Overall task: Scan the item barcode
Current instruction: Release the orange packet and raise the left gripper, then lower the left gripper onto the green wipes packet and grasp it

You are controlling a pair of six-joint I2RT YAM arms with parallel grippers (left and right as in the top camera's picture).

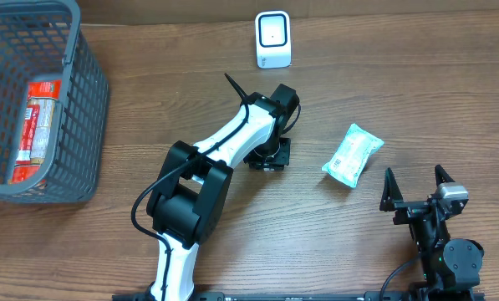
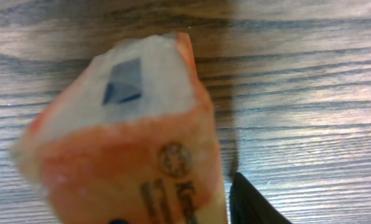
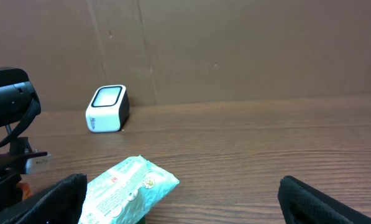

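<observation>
An orange and white packet (image 2: 129,143) fills the left wrist view, lying close over the wood table (image 2: 309,106). One dark finger (image 2: 255,204) of my left gripper (image 1: 268,159) stands right at the packet's right edge; the other finger is hidden behind the packet. Whether the jaws press on it does not show. From overhead the left gripper points down at mid-table and covers the packet. The white barcode scanner (image 1: 273,39) stands at the back, also in the right wrist view as the scanner (image 3: 107,109). My right gripper (image 1: 414,177) is open and holds nothing.
A teal packet (image 1: 352,154) lies right of centre, just left of the right gripper's fingers; the teal packet (image 3: 126,186) shows there too. A grey basket (image 1: 86,125) at the far left holds a red package (image 1: 38,125).
</observation>
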